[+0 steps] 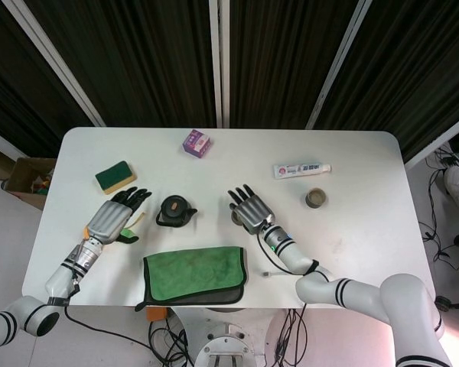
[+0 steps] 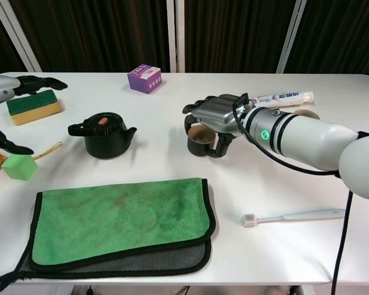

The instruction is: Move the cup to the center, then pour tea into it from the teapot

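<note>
Right hand (image 2: 214, 118) wrapped around one cup (image 2: 200, 141); second cup (image 1: 316, 199) well beyond it. One teapot (image 2: 103, 134) beside left hand (image 1: 111, 220), fingers spread, holding nothing.

Bare table (image 2: 166, 132) lies between the teapot (image 2: 104, 134) on the left and the cup (image 2: 200, 142) on the right, with the green cloth (image 2: 123, 220) spread across the near side.

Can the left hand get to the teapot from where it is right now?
Probably yes. The left hand is open and holds nothing, just beside the teapot, whose handle points toward it. Only bare table lies between them, and the sponge sits farther back, out of the path.
</note>
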Tool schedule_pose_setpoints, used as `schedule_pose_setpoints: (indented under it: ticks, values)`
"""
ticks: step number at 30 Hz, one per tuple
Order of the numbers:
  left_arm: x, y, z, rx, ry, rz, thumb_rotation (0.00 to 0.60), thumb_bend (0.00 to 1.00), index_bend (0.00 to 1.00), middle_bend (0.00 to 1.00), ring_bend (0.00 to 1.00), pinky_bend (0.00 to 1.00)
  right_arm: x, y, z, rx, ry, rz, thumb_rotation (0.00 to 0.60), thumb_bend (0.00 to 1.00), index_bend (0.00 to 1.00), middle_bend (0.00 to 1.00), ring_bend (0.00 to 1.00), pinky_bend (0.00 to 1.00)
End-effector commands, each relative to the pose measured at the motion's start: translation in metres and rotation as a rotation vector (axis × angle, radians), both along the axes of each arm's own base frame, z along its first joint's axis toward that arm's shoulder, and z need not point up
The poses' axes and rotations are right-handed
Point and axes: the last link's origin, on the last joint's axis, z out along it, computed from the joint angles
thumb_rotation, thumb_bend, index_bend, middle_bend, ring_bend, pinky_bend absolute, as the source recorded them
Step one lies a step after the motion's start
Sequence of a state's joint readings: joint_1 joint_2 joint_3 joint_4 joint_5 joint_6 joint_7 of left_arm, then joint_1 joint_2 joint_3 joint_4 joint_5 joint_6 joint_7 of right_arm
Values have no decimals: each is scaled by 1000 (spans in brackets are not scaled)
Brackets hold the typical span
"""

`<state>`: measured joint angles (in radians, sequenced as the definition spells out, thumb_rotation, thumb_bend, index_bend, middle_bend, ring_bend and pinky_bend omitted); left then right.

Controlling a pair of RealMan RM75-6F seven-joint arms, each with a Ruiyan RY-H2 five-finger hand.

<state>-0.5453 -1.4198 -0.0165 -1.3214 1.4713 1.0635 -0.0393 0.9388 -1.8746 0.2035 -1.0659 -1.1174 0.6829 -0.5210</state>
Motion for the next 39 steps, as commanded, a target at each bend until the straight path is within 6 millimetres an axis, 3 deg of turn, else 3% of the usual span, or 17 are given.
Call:
schedule_pose_setpoints:
  ticks: [1,11,14,21,28,33,36,39]
  values:
    - [0,0,0,0,-2,1,600,107,54,66,14,147,6,0,-8,10,2,11,600,341,509,51,0,0]
    - [-1,1,1,2,-2,5,600,108,54,65,14,147,15,-3,-18,11,1,26,600,338,507,49,0,0]
    - [-1,1,0,2,-4,4,600,108,54,65,14,147,17,-3,-19,12,5,32,600,331,408,45,0,0]
    - [-2,1,-3,-3,-2,3,600,108,53,65,15,147,18,-4,-18,7,6,33,600,322,26,14,0,0]
    - [-3,2,-1,2,-4,7,600,108,53,66,14,147,17,-4,-16,5,2,29,600,301,0,1,0,0]
    - [-3,2,-2,-1,-4,7,600,108,53,65,14,147,17,-9,5,-33,-22,41,600,288,0,0,0,0]
    - [-2,2,-3,-4,-4,3,600,108,52,65,14,147,12,-14,35,-69,-21,49,600,277,0,0,0,0]
    - [0,3,-3,-4,-5,-1,600,108,53,65,14,147,1,-13,77,-104,-25,32,600,273,0,0,0,0]
